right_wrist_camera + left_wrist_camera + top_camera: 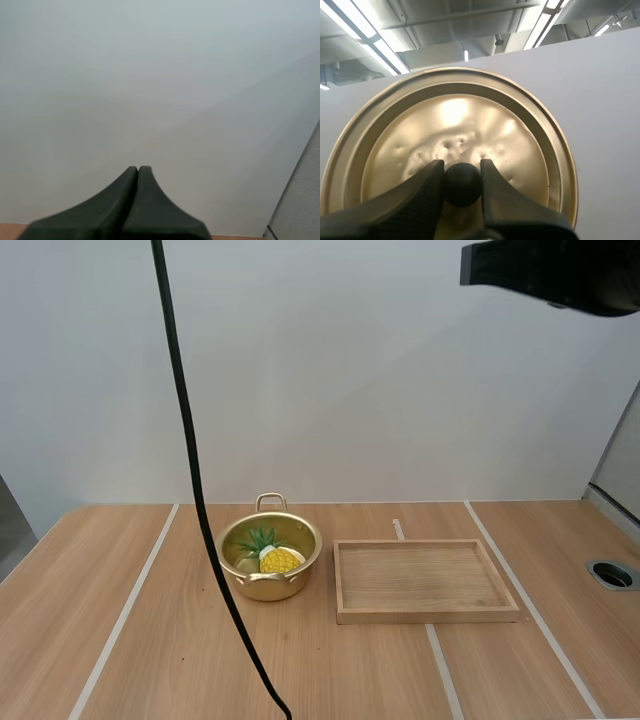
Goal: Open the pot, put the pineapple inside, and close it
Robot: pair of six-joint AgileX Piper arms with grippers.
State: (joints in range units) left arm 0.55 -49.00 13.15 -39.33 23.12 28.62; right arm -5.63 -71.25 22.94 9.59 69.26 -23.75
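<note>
A pale wooden worktop, crossed by light strips, runs back to a plain white wall.

The left tool has its two fingers closed part-way on the black knob of the lid. One tip sits on each side of the knob, pinching it. The lid is a round gold disc with a raised rim and a shiny, dented middle. Its top face is turned to the camera. It hangs in the air with the wall behind it, touching nothing but the tool.

The right tool is closed with nothing in it, the fingers pressed together as one dark wedge. The wall lies beyond them, meeting a sliver of worktop.

In the high view the pot stands uncovered, left of the frame's middle. It is gold, with one loop handle toward the wall and another on the near side. The pineapple lies inside it, yellow body to the right and green leaves to the upper left. Just right of the pot, close but not touching, the wooden tray lies flat with its long side across the frame. A round dark hole sits in the worktop at the frame's right edge. A black part of the robot juts in at the upper right corner.
</note>
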